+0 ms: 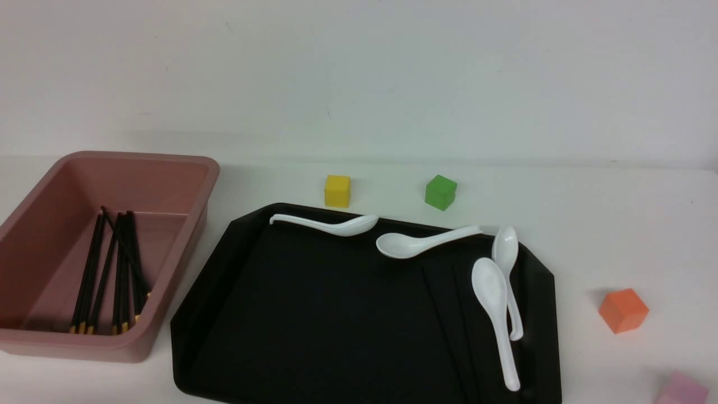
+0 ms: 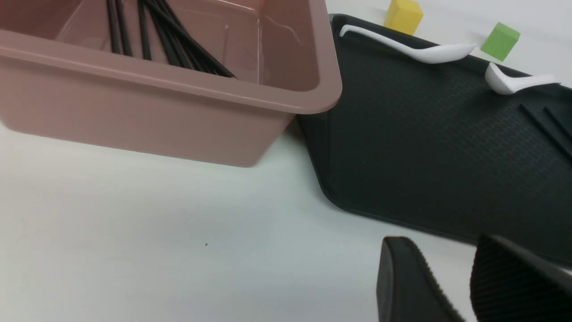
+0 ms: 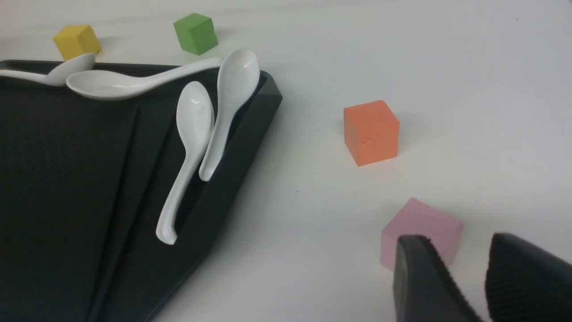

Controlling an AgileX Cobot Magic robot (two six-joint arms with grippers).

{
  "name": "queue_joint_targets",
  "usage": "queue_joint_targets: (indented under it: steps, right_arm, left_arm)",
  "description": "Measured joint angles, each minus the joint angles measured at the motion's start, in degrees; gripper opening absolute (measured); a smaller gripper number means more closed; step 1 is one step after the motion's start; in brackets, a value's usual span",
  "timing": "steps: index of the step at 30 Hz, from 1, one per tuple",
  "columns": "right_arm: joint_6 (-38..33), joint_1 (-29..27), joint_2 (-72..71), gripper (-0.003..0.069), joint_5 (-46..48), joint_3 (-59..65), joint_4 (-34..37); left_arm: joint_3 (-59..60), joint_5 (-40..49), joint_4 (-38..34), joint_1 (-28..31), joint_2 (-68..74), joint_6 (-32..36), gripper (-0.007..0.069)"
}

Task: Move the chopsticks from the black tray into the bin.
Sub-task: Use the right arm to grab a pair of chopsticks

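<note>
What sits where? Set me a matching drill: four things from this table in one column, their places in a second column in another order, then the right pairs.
Things
1. white spoons
2. orange cube
3. yellow cube
4. pink bin

Places
a. on the table, left of the black tray
b. lying on the black tray
c. on the table, right of the black tray
d. on the table, just beyond the black tray's far edge

Pairs: 1-b, 2-c, 3-d, 4-a

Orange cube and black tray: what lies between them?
Nothing; only bare white table separates the orange cube from the black tray, clearest in the right wrist view.
</note>
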Motion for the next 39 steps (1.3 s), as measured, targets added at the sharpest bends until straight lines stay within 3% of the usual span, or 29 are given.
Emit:
queue_joint_targets:
  steps: [20,22,24,27,30,39]
  right_arm:
    - [0.19,0.00,0.00,0.0239,-0.26,0.00,0.08]
    - [3.74,0.00,0.00,0.0239,-2.21,0.36,5.38]
    - [10.83,0.00,0.00,0.0239,-6.74,0.66,18.01]
    - [16.79,0.00,0.00,0.0239,-11.77,0.66,28.74]
    - [18.55,0.00,0.00,0.0239,-14.96,0.66,36.01]
    - [17.84,0.00,0.00,0.0232,-13.12,0.66,38.10]
  left_arm:
    - [0.00,0.00,0.00,0.00,0.00,0.00,0.0238]
    - [0.00,0.00,0.00,0.00,0.00,0.00,0.0238]
    - [0.00,0.00,0.00,0.00,0.00,0.00,0.0238]
    - [0.00,0.00,0.00,0.00,0.00,0.00,0.0238]
    - [0.00,0.00,0.00,0.00,0.00,0.00,0.0238]
    - [0.00,0.00,0.00,0.00,0.00,0.00,0.0238]
